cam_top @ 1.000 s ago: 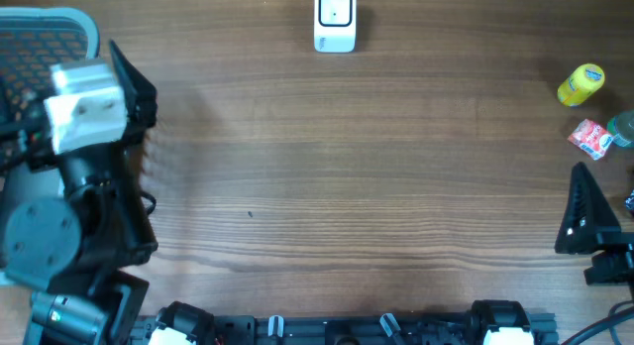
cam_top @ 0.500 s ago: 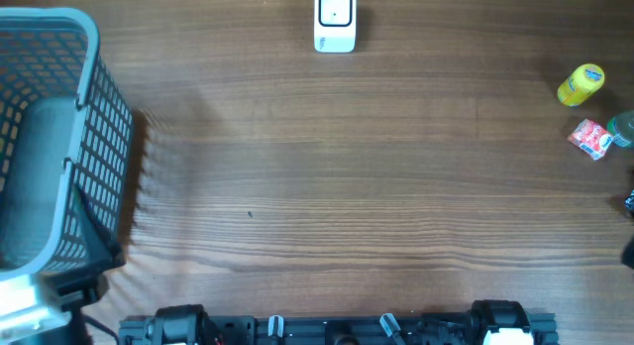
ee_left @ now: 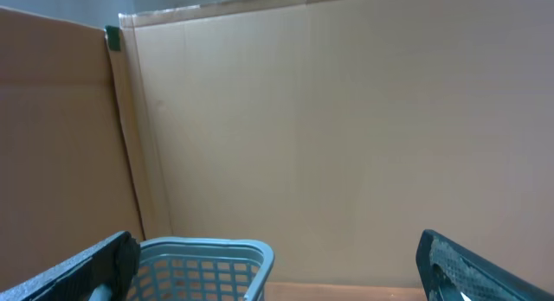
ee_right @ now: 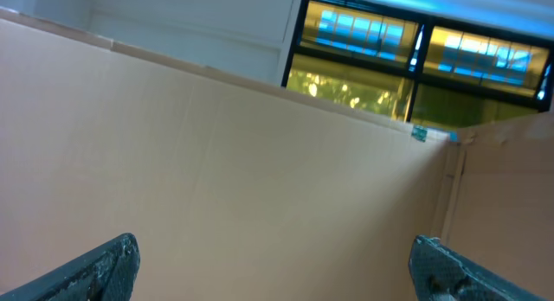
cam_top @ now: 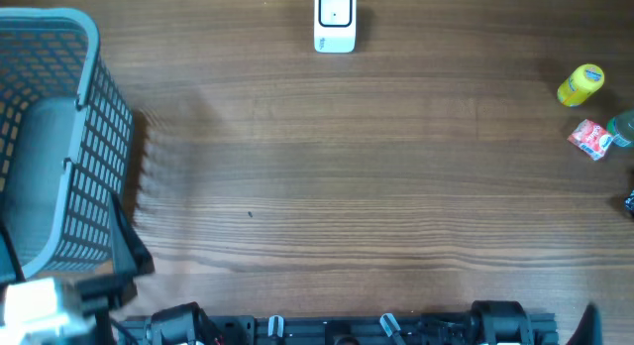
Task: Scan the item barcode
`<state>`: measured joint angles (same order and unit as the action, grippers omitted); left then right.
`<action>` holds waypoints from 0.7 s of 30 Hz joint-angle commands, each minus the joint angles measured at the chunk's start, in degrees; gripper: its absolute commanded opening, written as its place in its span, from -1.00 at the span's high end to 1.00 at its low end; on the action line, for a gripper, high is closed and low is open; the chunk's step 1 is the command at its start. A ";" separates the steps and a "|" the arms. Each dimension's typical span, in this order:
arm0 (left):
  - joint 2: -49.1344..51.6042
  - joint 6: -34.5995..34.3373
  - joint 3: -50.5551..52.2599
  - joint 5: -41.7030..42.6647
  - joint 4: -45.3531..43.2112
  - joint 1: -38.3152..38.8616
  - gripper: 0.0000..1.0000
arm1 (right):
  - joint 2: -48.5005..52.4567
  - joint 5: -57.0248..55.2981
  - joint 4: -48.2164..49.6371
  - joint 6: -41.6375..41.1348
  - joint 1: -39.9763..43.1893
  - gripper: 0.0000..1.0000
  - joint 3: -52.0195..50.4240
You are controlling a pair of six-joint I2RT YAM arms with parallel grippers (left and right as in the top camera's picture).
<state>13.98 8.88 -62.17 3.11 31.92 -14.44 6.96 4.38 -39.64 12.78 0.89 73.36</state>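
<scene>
Items for scanning sit at the right edge of the counter (cam_top: 347, 186): a yellow bottle (cam_top: 581, 84), a red packet (cam_top: 590, 139) nearer me, and a teal thing (cam_top: 624, 127) touching or just beside the packet, I cannot tell which; no barcode shows on any of them from above. None is held; the scanner (cam_top: 335, 20) stands at the far edge, mid-counter, well apart from them; a basket (cam_top: 99, 157) fills the left side.

Right jaws stand wide apart and empty, their camera tilted up at a cardboard wall and windows; only a sliver of that arm shows at the near right corner. Left jaws are wide apart and empty too, by the basket's near corner.

My worries from here: the items are crowded, so a reach for the packet could shove the teal thing or the bottle off the edge; the bottle looks to stand upright and may tip under a glancing touch; with the wrist camera off the counter I would descend half blind; and an unseen barcode may end up facing away from the scanner.
</scene>
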 commanded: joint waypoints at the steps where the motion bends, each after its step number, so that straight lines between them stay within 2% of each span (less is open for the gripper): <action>1: -5.14 -1.01 0.26 0.98 1.84 -0.02 -1.00 | -5.11 -1.79 -0.70 0.74 0.39 -1.00 -3.72; 8: -13.68 -0.35 3.28 1.36 2.71 2.97 -1.00 | -6.69 -0.61 -0.70 -2.54 2.62 -1.00 -7.21; 10: -13.68 -0.35 3.74 1.57 4.76 4.07 -1.00 | -6.69 -0.46 -1.03 -2.54 4.02 -1.00 -8.90; 12: -13.70 -0.35 5.07 2.23 3.15 5.66 -1.00 | -6.67 -0.46 -1.60 -3.30 4.76 -1.00 -11.54; 14: -13.70 -0.35 5.22 2.62 3.74 6.08 -1.00 | -6.64 -0.44 -5.22 -4.48 4.76 -1.00 -14.93; 18: -13.70 -0.35 5.25 3.87 7.50 6.08 -1.00 | -6.64 -0.50 -11.80 -18.27 4.76 -1.00 -24.33; 21: -13.70 -0.33 5.25 4.55 4.81 6.08 -1.00 | -6.67 -0.46 -5.27 -15.78 4.76 -1.00 -30.86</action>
<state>0.36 8.67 -57.10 5.48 39.09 -8.60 1.10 3.79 -48.97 0.45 5.45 46.92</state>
